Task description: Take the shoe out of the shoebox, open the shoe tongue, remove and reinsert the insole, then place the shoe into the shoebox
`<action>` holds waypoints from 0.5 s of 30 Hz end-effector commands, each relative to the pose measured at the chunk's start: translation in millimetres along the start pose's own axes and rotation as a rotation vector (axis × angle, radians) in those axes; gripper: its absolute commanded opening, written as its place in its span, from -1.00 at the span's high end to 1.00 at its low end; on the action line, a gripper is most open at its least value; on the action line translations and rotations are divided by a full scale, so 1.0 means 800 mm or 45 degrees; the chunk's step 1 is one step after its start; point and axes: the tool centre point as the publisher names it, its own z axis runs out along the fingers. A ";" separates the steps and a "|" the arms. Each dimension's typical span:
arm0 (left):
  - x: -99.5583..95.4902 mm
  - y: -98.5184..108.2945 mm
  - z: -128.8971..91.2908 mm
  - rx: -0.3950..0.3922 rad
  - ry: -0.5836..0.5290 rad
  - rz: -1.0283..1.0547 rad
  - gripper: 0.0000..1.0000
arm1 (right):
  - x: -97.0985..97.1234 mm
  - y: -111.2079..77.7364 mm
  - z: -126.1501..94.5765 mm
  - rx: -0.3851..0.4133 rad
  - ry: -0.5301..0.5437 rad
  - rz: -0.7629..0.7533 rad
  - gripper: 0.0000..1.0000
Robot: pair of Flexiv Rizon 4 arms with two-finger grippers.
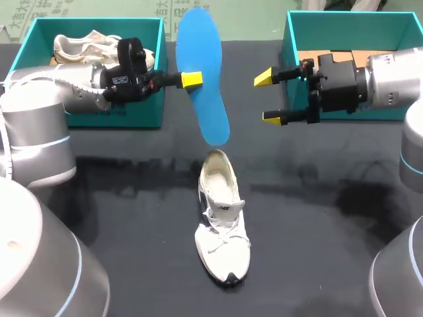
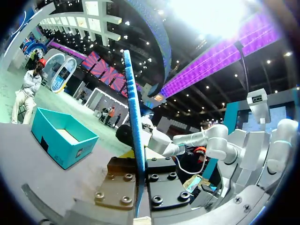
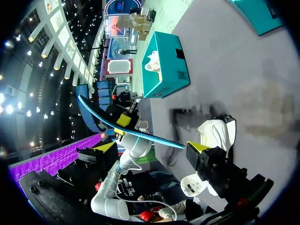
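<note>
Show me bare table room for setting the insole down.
Bare table lies left and right of the white shoe. Crowded between left shoebox and right shoebox: the blue insole and both jaws.

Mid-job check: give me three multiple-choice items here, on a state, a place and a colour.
1. The right end effector is: A open; B shut on a lace; C shut on a lid.
2. The insole is: A in the right end effector; B raised in the left end effector; C inside the shoe.
3. The insole is: A blue; B red; C grey.
Answers: 1 A, its fingers stand apart, holding nothing. 2 B, the left end effector pinches it; the shoe lies apart. 3 A, plainly blue.
</note>
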 end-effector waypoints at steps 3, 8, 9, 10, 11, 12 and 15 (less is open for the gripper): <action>0.000 0.003 0.005 -0.184 0.181 0.676 1.00 | 0.000 0.000 0.002 -0.002 -0.003 0.001 -1.00; 0.027 0.000 0.001 -0.295 0.113 1.162 1.00 | 0.000 0.000 0.002 -0.002 -0.003 0.001 -1.00; 0.032 0.001 0.000 -0.305 0.066 1.286 1.00 | 0.000 0.000 0.002 -0.002 -0.003 0.001 -1.00; 0.036 0.000 -0.003 -0.297 0.062 1.383 1.00 | 0.000 0.000 0.002 -0.002 -0.003 0.001 -1.00; 0.038 -0.002 -0.007 -0.305 0.043 1.473 1.00 | 0.000 0.000 0.002 -0.002 -0.003 0.001 -1.00; 0.038 -0.003 -0.011 -0.330 -0.007 1.577 1.00 | 0.000 0.000 0.002 -0.002 -0.003 0.001 -1.00; 0.038 -0.003 -0.011 -0.330 -0.007 1.577 1.00 | 0.000 0.000 0.002 -0.002 -0.003 0.001 -1.00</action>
